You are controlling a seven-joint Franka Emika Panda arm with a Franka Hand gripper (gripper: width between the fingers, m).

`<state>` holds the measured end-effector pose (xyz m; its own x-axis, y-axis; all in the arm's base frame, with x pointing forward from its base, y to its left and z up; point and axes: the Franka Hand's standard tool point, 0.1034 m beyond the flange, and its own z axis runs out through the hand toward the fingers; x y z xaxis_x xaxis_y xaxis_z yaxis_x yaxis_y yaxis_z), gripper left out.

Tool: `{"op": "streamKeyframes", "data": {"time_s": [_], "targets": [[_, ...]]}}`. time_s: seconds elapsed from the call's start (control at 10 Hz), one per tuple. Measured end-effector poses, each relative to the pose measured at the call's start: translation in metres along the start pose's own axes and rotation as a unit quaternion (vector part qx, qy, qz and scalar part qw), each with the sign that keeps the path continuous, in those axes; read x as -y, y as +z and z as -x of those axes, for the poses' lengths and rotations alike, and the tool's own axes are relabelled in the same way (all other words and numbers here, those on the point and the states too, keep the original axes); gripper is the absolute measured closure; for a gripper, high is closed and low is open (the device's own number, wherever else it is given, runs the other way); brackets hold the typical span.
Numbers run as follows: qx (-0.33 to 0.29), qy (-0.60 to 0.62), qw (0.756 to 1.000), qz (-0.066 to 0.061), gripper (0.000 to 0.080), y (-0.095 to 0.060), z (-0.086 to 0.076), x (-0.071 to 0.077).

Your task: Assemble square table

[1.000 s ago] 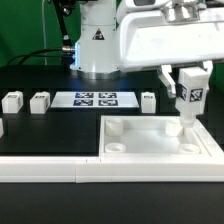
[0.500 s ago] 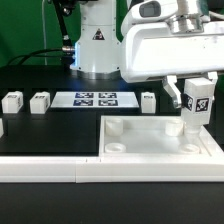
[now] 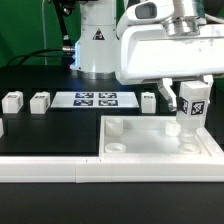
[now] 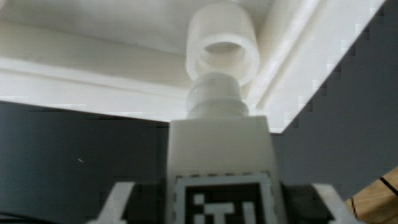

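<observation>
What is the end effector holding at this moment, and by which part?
It holds a white table leg, gripped by the end effector at its upper, tagged end.

The leg (image 3: 187, 124) in the gripper (image 3: 190, 98) is plain white with a blocky black-and-white tag. The slab (image 3: 150, 145) right under the gripper is solid white too. The small block (image 3: 148, 100) just beside the gripper is white with dark tag marks. Further off, the marker board (image 3: 97, 99) is white with four black-and-white tags, on a black table (image 3: 50, 130). The backdrop (image 3: 25, 30) is green.
</observation>
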<state>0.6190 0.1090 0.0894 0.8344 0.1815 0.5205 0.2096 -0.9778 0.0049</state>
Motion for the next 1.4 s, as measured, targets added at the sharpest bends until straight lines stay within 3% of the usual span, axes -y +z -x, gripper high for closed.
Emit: {"op": "streamKeyframes", "data": {"time_s": [0.3, 0.9, 1.4], "targets": [[0.002, -0.004, 1.000, -0.003, 0.0511, 0.0081, 0.0087, 0.0068], [-0.024, -0.008, 1.000, 0.001, 0.0511, 0.0114, 0.0046, 0.0065], [0.001, -0.005, 1.000, -0.003, 0.0511, 0.0086, 0.0081, 0.0094]]}}
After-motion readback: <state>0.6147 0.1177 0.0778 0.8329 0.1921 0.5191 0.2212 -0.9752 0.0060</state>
